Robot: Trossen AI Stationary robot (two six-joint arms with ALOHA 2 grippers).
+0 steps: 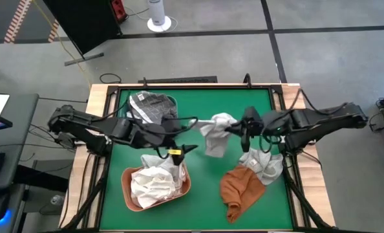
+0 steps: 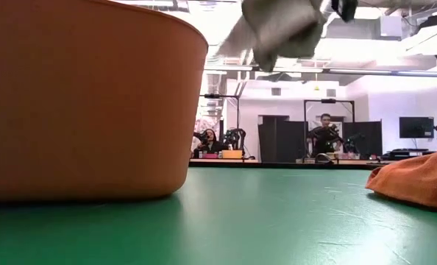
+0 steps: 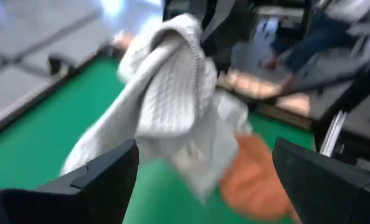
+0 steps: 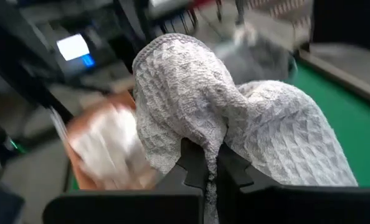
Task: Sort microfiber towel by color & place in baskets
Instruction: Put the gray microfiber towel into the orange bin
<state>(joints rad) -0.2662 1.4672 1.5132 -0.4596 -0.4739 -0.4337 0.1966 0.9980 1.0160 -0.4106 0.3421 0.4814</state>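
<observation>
Pale towel held above the table

Pale towel (image 1: 216,134) hangs mid-table, right gripper (image 1: 242,129) jaws clamped on it; left gripper (image 1: 187,148) jaws apart nearby. Teal basket (image 1: 172,102) mostly hidden under dark towels (image 1: 150,107); salmon basket (image 1: 128,191) holds white towels (image 1: 154,184).

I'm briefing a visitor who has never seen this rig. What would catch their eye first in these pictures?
First, the pale waffle-weave towel hanging in mid-air over the middle of the green table, pinched in the shut jaws of the right gripper. Next, the left gripper, jaws wide open, facing that towel from the left. Then the salmon basket of white towels near the front left, and the rust orange towel crumpled at front right.
</observation>
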